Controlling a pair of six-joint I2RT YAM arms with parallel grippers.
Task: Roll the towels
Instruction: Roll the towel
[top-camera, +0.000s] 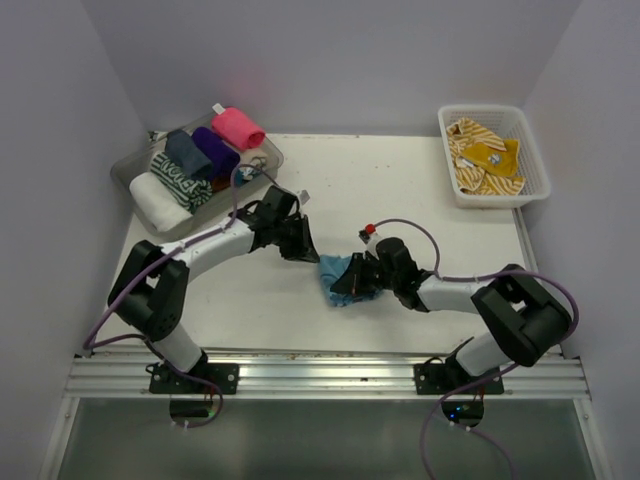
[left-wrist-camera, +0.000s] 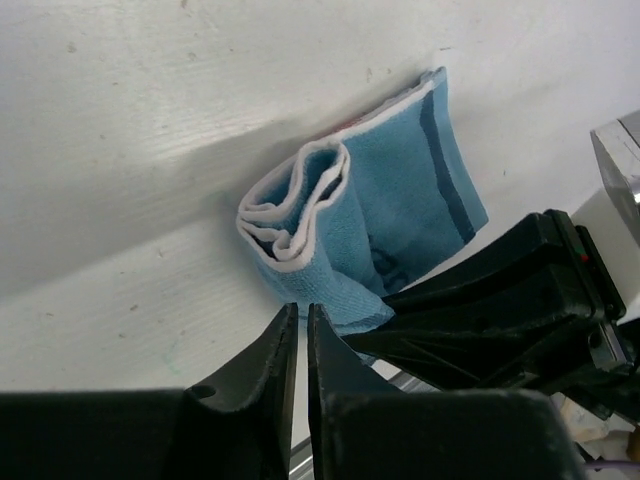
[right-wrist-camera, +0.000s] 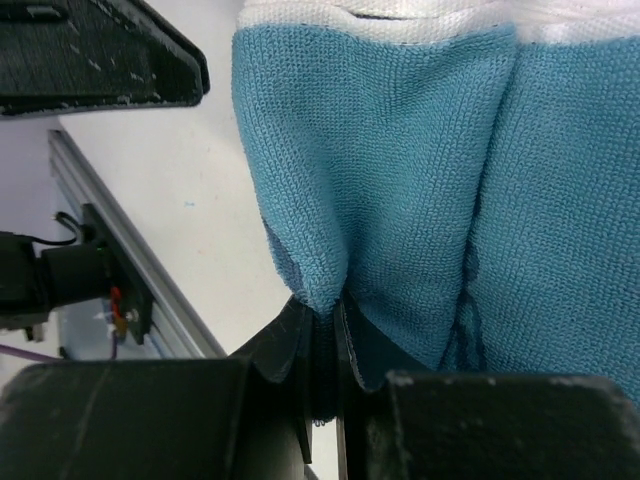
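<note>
Top view: the blue towel (top-camera: 330, 268) sits bunched at the right gripper (top-camera: 353, 283)'s tips. Left wrist: the left gripper (left-wrist-camera: 302, 318), closed and empty, hangs just short of the loose roll, which may unfurl. Right wrist: jaws clamp one fold; a tug could unroll it.

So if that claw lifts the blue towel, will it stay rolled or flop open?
Probably floppy: the blue towel is soft terry, bunching where the right claw pinches it. Its loose coil looks apt to unroll if lifted. Likely light and grippy, being fuzzy.

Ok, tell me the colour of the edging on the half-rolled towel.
White edging on the light blue cloth towel; clearest in the left wrist view.
</note>
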